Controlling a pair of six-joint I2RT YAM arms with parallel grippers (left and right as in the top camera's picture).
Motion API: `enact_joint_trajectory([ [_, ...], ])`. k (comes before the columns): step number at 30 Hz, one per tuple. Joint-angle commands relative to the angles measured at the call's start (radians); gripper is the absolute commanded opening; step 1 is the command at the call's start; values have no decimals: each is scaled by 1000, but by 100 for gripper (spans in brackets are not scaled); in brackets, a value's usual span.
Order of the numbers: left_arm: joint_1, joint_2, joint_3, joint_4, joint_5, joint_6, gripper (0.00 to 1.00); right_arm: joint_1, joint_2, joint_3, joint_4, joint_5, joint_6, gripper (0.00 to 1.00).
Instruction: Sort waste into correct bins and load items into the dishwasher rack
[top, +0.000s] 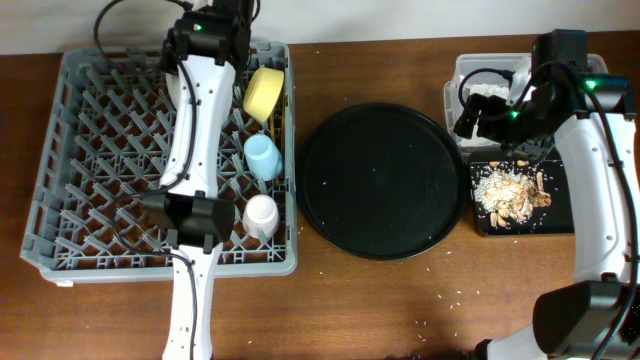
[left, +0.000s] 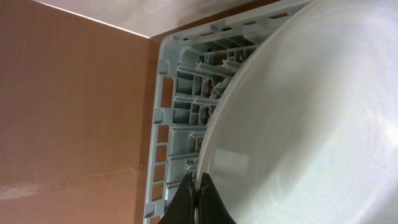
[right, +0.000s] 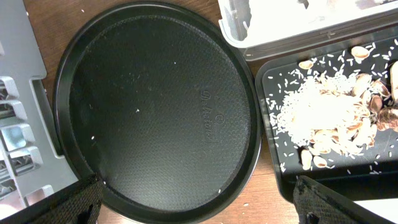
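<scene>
My left gripper (left: 198, 190) is shut on the rim of the round white plate (left: 311, 118) and holds it on edge over the middle of the grey dishwasher rack's far side. In the overhead view this gripper (top: 228, 20) is at the rack's (top: 70, 160) far edge, and the arm hides the plate. A yellow bowl (top: 265, 92), a light blue cup (top: 263, 157) and a white cup (top: 261, 215) sit along the rack's right side. My right gripper (right: 199, 211) is open and empty by the clear tub's near edge.
The large round black tray (top: 382, 180) lies between the rack and the bins. The clear tub (right: 249, 34) holds white napkins (right: 292, 12). The shallow black tray (right: 270, 74) holds rice and beige food scraps (right: 323, 118). Loose crumbs lie on the table.
</scene>
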Motion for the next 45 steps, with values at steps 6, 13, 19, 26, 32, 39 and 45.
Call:
enact_joint_trajectory([
  [6,-4,53,6,14,201,-76,46,-6,-6,9,0,10,8,98],
  [13,8,-132,9,-37,458,-76,56,-6,-6,9,-1,10,8,98],
  [19,9,-487,9,-82,819,-76,100,-6,-6,9,1,9,8,98],
  [26,9,-489,8,-100,819,-76,100,3,-8,9,7,88,5,98],
  [32,9,-489,8,-100,819,-76,100,240,-319,-150,463,361,-52,98],
  [39,9,-489,8,-100,819,-76,100,234,-995,-1108,1217,350,-48,99],
  [45,9,-489,8,-100,819,-76,100,236,-1424,-1566,1355,320,-45,98],
])
